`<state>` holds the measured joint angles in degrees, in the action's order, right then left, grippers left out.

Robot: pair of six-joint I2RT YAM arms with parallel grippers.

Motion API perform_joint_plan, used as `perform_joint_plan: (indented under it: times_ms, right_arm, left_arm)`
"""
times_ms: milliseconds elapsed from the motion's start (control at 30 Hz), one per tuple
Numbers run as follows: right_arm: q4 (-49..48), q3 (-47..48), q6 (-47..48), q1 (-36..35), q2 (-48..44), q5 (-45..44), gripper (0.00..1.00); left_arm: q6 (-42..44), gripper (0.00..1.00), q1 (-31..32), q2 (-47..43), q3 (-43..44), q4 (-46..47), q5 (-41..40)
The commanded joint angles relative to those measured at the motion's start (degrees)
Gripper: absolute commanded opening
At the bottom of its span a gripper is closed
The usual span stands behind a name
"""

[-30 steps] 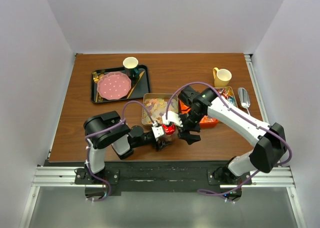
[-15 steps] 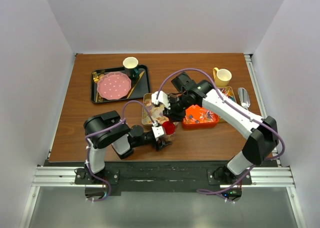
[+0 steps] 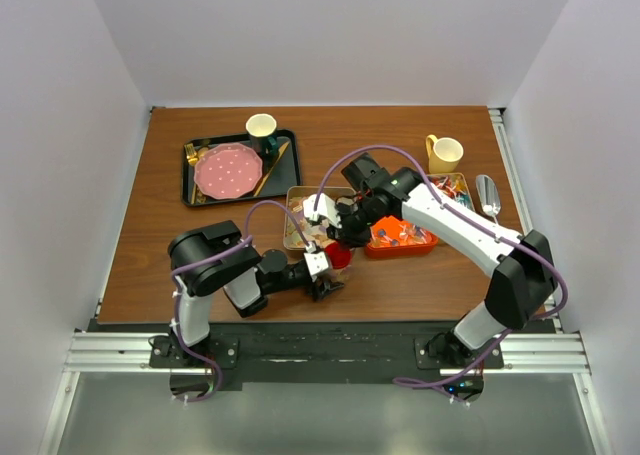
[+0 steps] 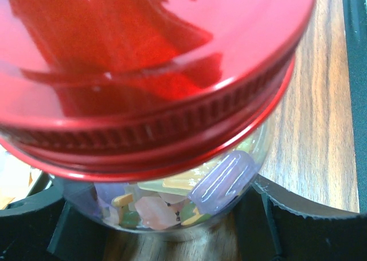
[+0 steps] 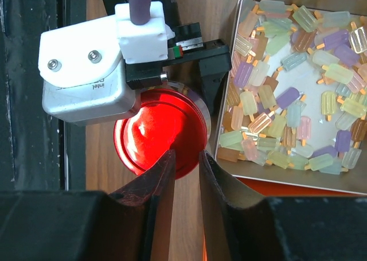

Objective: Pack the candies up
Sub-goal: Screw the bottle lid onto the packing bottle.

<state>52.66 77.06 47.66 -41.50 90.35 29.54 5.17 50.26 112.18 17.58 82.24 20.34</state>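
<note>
Overhanging lid (image 5: 152, 137) rim, right end effector (image 5: 186, 158); tin (image 5: 298, 180) adjacent.

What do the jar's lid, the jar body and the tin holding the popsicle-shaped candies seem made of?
The lid: likely metal, glossy red with mirror-like reflections and a ribbed rim. The jar body: clear glass or plastic, cannot tell which; candies show through. The tin: silvery metal by its dull sheen and thin walls.
</note>
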Motion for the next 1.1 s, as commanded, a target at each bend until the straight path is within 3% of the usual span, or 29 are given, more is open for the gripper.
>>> perform_joint_plan:
  times_ms: [0,300,533,867,1067]
  right_arm:
    - [4.64,-2.7,1.73,-0.95,1.15,-0.1,0.26]
    - [4.99,-3.58,1.3,-4.55,-2.19,-0.63,0.28]
    - [0.78,-9.38,-0.73,-7.9,-3.25,-2.73,0.29]
    - [0.86,-11.75,-5.21,-2.19,-2.81,-0.45,0.23]
    - [0.34,-16.76,-3.1,-1.83,-6.14,-6.59,0.21]
  left_arm:
    - [0.1,0.0,-0.34,2.6,0.17,0.38,-0.74]
    - [-0.33,0.0,-0.34,2.78,0.52,-0.23,-1.0]
    - [-0.16,0.0,-0.34,2.6,0.43,-0.32,-1.35]
    - [0.02,0.0,-0.43,2.69,0.43,-0.67,-1.27]
    - [-0.16,0.0,-0.34,3.04,0.79,-0.85,-1.09]
